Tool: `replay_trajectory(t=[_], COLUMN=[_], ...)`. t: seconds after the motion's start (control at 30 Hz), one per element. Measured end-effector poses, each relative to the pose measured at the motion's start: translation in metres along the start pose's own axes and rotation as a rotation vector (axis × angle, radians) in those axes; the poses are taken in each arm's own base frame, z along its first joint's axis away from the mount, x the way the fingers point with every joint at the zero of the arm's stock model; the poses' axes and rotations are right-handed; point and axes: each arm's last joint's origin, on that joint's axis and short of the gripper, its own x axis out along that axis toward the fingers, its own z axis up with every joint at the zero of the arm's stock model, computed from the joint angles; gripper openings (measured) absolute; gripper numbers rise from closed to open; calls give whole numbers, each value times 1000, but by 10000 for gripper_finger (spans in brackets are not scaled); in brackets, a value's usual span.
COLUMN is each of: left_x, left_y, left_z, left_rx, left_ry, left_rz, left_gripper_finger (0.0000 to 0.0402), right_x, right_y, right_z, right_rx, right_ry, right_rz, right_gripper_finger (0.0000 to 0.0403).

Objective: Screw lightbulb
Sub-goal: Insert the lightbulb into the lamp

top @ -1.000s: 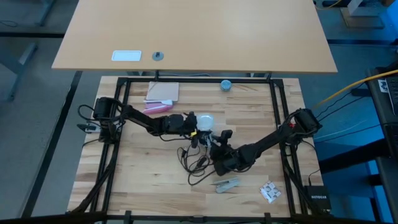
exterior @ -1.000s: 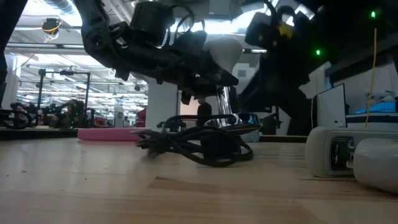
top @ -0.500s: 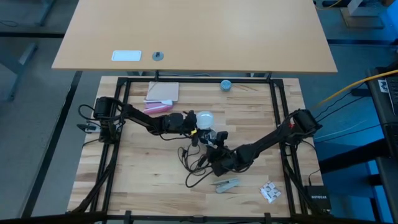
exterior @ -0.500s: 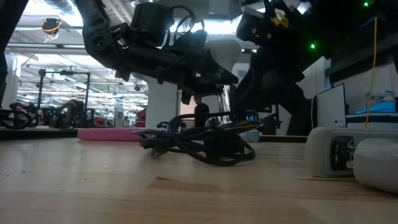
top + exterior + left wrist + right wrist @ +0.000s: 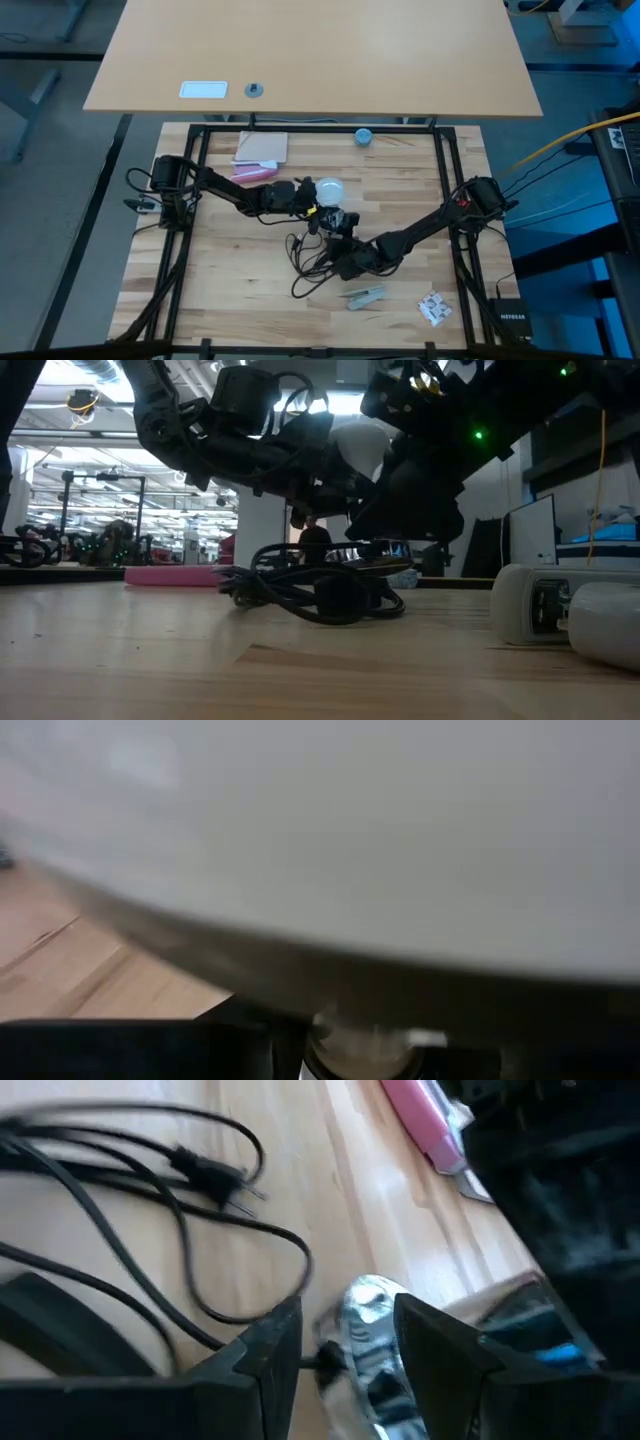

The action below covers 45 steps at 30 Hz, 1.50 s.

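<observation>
From above: left pincer [image 5: 316, 194] out over the middle of the worktop [image 5: 230, 280], closed on the bulb [image 5: 329, 189]. Bulb held clear of the wood, just ahead of the fingertips. Right pincer [image 5: 336, 222] just beside and below it in this view, reaching in from the right edge. Black cord [image 5: 308, 270] looped loosely under and beside the right arm. Pink bar [image 5: 254, 172] near the left arm, toward the far edge.

From worktop height: bulb [image 5: 362, 442] up in the air, white dome showing between the two dark arms, well above the wood. Left arm coming in from the picture's left, right arm crowding in from the picture's right and covering what lies below the bulb. Cord [image 5: 320, 592] heaped on the wood straight underneath. Pink bar [image 5: 170, 575] lying flat farther back.

From the left wrist: almost nothing but the bulb [image 5: 350, 820], a pale curved surface filling the picture, pressed close to the camera. A strip of wood at one corner and a dark edge along the bottom.

From the right wrist: right pincer [image 5: 345, 1315] low over the wood, its fingers [image 5: 270, 1355] partway closed, with a shiny silver piece [image 5: 370, 1335] just beyond them. Cord [image 5: 190, 1230] and its plug lying in curves on the wood beyond. Pink bar [image 5: 425, 1125] farther off, next to the dark bulk of the other arm.
</observation>
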Motion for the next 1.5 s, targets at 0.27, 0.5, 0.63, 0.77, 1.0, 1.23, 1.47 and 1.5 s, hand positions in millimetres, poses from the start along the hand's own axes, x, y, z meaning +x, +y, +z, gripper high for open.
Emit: replay_trajectory(t=[0.27,0.5,0.63,0.77,1.0,1.23,1.47,1.5], left_x=[0,0,0,0,0,0,0,0], left_y=[0,0,-1,0,0,-2,-4,-4], left_z=[0,1,0,0,0,-1,-2,-2], left_rx=[-1,0,2,5,-3,-6,-5,-6], left_ry=[-4,-7,-5,-6,-7,-3,8,8], left_rz=[-2,-2,0,9,12,7,0,-2], left_gripper_finger=[150,150,150,150,150,151,151,151], right_x=[0,0,-1,-2,-3,-6,-11,-11], right_y=[0,-1,-2,-5,-8,-12,-19,-20], right_z=[-2,-8,-15,-22,-25,-34,-45,-47], right_rx=[6,81,95,92,85,47,18,9], right_ry=[19,67,125,177,185,233,297,302], right_rz=[9,0,-13,-47,-117,-183,-276,-291], right_gripper_finger=[166,166,166,166,166,166,166,166])
